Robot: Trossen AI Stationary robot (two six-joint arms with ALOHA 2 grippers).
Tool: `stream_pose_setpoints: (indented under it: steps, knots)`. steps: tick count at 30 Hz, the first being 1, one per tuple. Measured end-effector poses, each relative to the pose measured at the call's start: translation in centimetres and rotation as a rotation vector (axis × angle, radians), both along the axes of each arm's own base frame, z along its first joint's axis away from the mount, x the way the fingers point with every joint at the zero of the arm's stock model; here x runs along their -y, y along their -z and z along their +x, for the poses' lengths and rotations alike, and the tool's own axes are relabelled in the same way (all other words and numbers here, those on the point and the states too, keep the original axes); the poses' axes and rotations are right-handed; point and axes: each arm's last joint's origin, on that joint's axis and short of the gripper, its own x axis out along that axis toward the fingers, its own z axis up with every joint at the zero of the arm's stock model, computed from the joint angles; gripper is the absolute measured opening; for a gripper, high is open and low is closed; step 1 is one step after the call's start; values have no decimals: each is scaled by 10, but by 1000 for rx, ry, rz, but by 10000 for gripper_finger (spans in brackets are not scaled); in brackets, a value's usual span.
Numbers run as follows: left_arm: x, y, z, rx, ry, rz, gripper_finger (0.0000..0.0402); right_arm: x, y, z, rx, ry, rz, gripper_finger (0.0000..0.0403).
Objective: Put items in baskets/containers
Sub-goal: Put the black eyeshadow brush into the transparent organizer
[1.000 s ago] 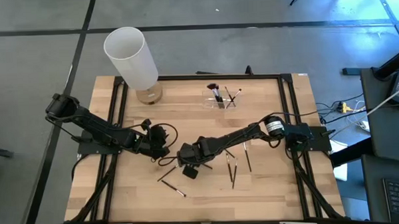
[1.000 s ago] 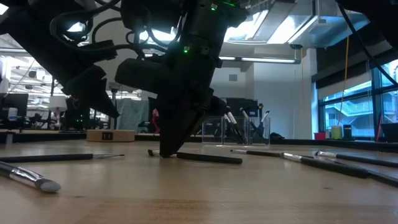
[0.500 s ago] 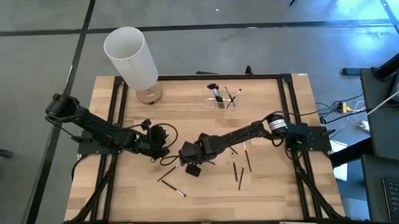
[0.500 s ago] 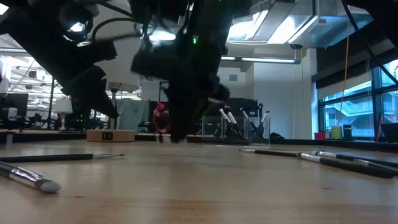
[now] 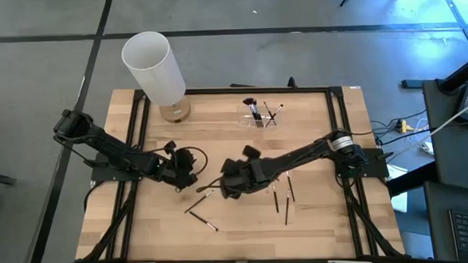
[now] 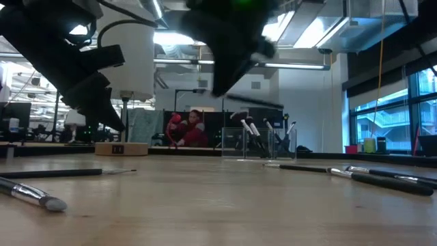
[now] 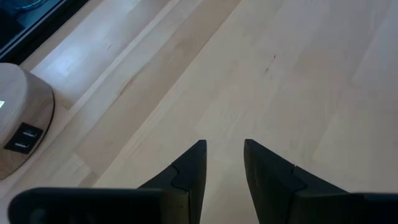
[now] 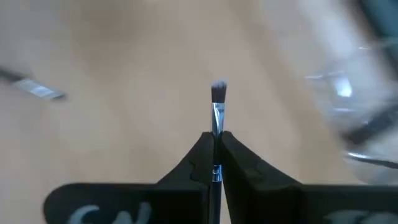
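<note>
Right gripper (image 8: 216,152) pinches 1 makeup brush (image 8: 217,106) between closed fingers.

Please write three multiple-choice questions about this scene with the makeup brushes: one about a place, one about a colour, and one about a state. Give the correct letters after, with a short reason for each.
1. Where does the clear organizer stand on the table?
A. Near the far edge, about the middle
B. At the near left corner
C. Under the left gripper

2. What colour is the tall cylinder at the far left corner?
A. Red
B. White
C. Black

3. What is the right gripper doing?
A. It is open and empty
B. It is pressed flat on the table
C. It is shut on a brush

Answers:
1. A: the high view shows it by the far edge, with a few brushes standing in it.
2. B: it is plainly white in the high view.
3. C: the right wrist view shows the fingers closed on the handle, the bristle end pointing forward.
</note>
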Motion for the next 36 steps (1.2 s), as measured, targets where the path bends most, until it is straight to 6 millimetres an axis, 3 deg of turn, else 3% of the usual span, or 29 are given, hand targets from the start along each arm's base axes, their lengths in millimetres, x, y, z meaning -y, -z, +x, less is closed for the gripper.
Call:
stream_pose_setpoints:
  steps: [6,12,17,20,27,31,36]
  knots:
    - [2,0,-2,-1,3,0,102,18,-8,-61,122,174,-120,22]
    - [0,0,0,15,-20,21,102,43,-15,-116,403,214,-233,22]
    - [-6,-2,4,33,-31,29,102,80,-15,-150,597,317,-388,22]
    - [-9,-3,7,43,-32,34,102,110,-5,-167,711,402,-419,22]
    - [-10,-4,9,47,-24,41,102,169,24,-203,1068,372,-393,23]
    - [-10,-4,9,42,-18,45,102,185,38,-213,1050,433,-415,22]
    - [-10,-4,9,41,-18,44,102,194,50,-207,1001,399,-382,26]
